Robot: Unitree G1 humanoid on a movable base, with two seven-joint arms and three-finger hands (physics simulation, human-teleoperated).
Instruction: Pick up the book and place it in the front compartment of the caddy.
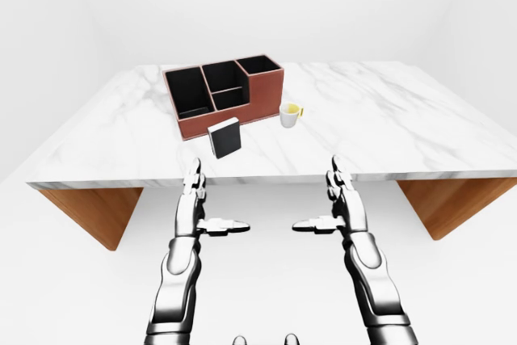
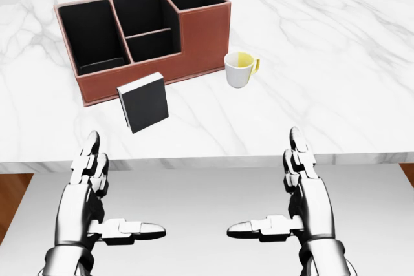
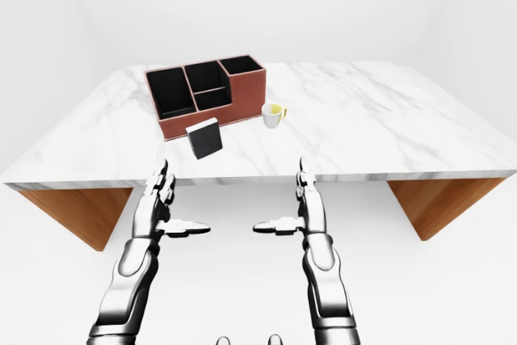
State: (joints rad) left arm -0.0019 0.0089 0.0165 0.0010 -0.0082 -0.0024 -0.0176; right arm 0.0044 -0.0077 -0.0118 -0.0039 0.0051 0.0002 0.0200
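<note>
A white marble table (image 2: 362, 63) with wood-coloured supports fills the far part of the scene, in a plain white room. Both metal robot arms reach toward it from the near side, short of its near edge.

On the left, the left hand (image 2: 87, 189) is held upright with its fingers straight and pointing toward the table, and its thumb stuck out sideways to the right. It is fully open and holds nothing.

Farther off, on the left part of the tabletop, sits the caddy (image 2: 200, 37), a reddish-brown box with black-lined compartments. It is turned at a slight angle to the table edge. It has one large compartment at its left end, two smaller ones in the middle split by a low divider, and one at its right end.

Just near of the caddy stands the book (image 2: 143, 103), dark-covered with a white page edge along its top. It is upright on the marble and leans a little. It is close to the caddy's near wall, almost in line with the left hand.

To the right of the caddy is a small white mug (image 2: 239, 70), yellow inside, with a yellow handle pointing right.

On the right, the right hand (image 2: 304, 185) mirrors the left: fingers straight, thumb out to the left, wide open and empty.
</note>
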